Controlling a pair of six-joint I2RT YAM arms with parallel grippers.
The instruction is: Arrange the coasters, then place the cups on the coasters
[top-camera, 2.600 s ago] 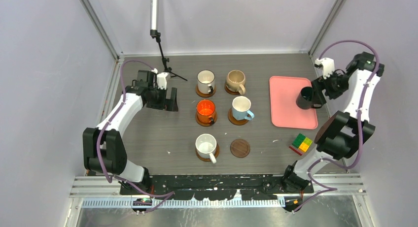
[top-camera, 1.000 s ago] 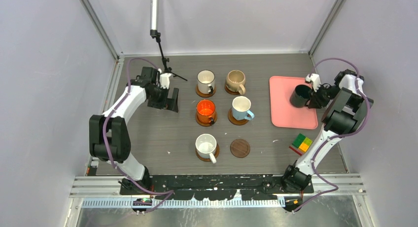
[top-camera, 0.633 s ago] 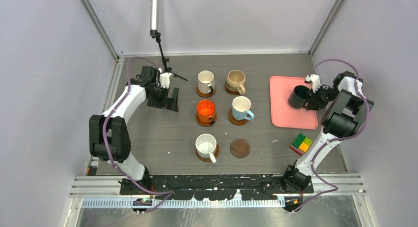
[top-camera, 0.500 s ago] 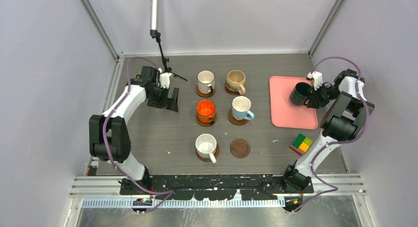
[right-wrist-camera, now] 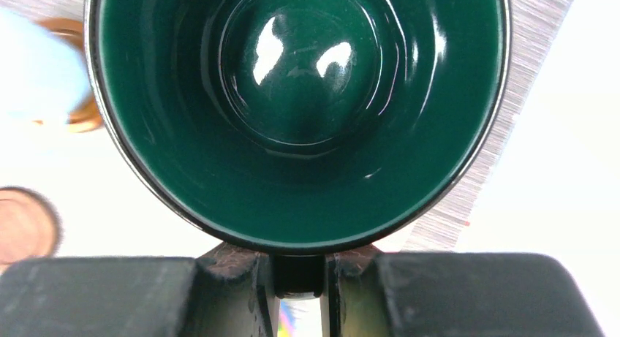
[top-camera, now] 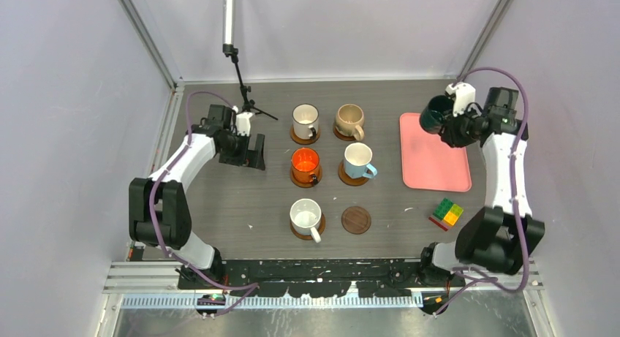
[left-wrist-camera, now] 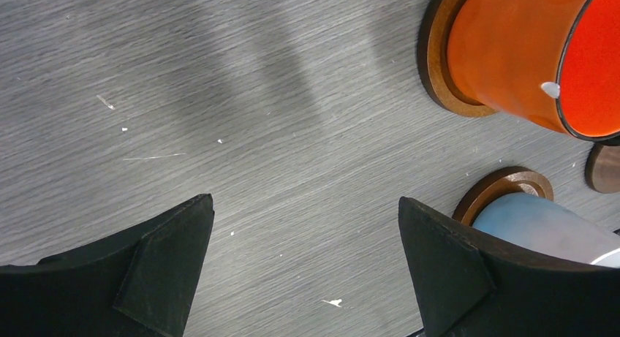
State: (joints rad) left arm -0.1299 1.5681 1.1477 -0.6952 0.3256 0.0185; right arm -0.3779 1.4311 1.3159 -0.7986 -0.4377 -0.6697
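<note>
My right gripper [top-camera: 450, 123] is shut on the handle of the dark green cup [top-camera: 434, 116], held in the air over the far corner of the pink tray [top-camera: 434, 165]. From the right wrist I look straight down into that cup [right-wrist-camera: 300, 96], its handle pinched in my right gripper [right-wrist-camera: 298, 275]. Five cups stand on coasters: white [top-camera: 305, 121], beige [top-camera: 349, 120], orange [top-camera: 305, 163], light blue [top-camera: 357, 161] and white [top-camera: 305, 216]. A dark flat coaster [top-camera: 356, 220] lies bare. My left gripper [top-camera: 246, 150] hangs open left of the orange cup [left-wrist-camera: 526, 52], nothing in its jaws.
Coloured toy bricks [top-camera: 447, 212] lie right of the bare coaster, in front of the tray. A black stand [top-camera: 245, 96] with a pole rises at the back left, close to my left arm. Grey walls close in the table on three sides.
The right arm has lifted the dark green cup off the tray and carried it up and toward the back. The left arm has barely moved.
</note>
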